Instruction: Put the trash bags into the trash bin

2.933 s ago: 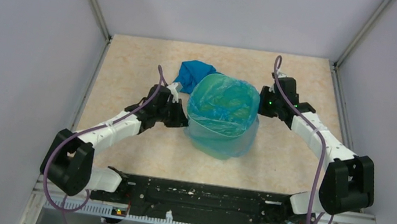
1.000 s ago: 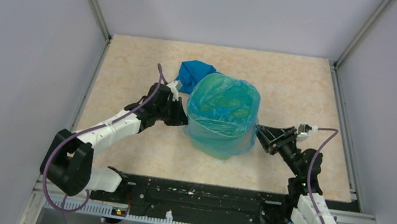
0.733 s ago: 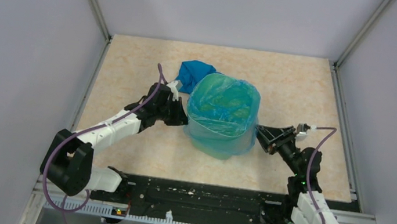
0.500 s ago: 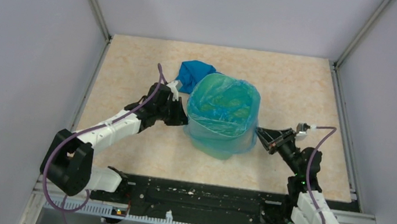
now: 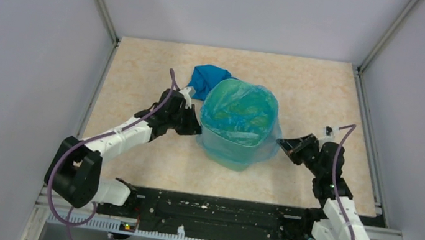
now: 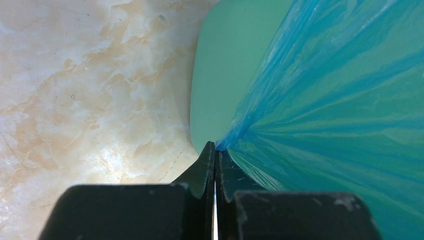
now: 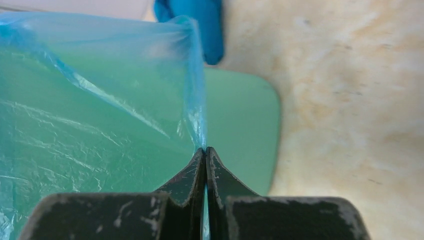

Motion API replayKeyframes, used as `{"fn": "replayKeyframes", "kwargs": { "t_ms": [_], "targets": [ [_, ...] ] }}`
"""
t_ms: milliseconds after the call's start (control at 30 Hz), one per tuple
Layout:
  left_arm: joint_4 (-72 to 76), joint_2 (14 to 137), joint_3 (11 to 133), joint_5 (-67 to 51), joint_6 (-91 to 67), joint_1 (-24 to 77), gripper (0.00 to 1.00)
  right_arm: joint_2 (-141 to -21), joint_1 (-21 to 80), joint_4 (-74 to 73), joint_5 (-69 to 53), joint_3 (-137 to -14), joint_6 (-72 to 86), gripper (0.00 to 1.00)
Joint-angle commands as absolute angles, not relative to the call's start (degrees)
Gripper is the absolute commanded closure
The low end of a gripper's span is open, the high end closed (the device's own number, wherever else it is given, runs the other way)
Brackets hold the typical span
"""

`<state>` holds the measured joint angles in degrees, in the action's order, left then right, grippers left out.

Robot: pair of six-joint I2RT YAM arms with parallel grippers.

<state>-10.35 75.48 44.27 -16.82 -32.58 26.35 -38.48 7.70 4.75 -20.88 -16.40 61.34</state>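
Trash bag (image 5: 239, 114) lines the trash bin (image 6: 225, 70) at mid-tabletop (image 5: 154, 68), film folded over the rim and down the walls; left tool (image 5: 193, 127) clenched on film at the bin's 9 o'clock, right tool (image 5: 285, 145) likewise at 4 o'clock; judged nearly done, hem needs evening out, blue bundle (image 5: 206, 78) at 11 o'clock untouched.

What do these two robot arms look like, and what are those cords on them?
The left arm and right arm are white tube-like links between chunky black joints. A thin purple cable loops along each. Each ends in two black, wedge-shaped fingers tapering to a point, their paint scuffed with pale scratches.
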Motion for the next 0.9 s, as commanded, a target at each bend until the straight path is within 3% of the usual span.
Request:
{"fn": "replayKeyframes", "kwargs": {
  "t_ms": [0, 267, 533, 867],
  "targets": [
    [-8.7, 76.6, 46.2, -15.8, -31.5, 26.6, 1.0, -41.0, 7.6, -3.9, -15.2, -17.4, 52.3, 1.0],
    [-8.6, 78.1, 46.2, -15.1, -31.5, 26.6, 1.0, -49.0, 9.3, -2.1, -11.3, -16.4, 48.8, 1.0],
    [-9.9, 79.7, 46.3, -13.3, -31.2, 26.5, 1.0, -60.6, 19.0, -4.9, 1.3, -22.3, 44.5, 1.0],
    [-12.8, 81.1, 46.7, -10.3, -30.5, 26.0, 1.0, -67.5, 19.1, -9.1, 12.7, -27.4, 39.9, 1.0]
  ]
}}
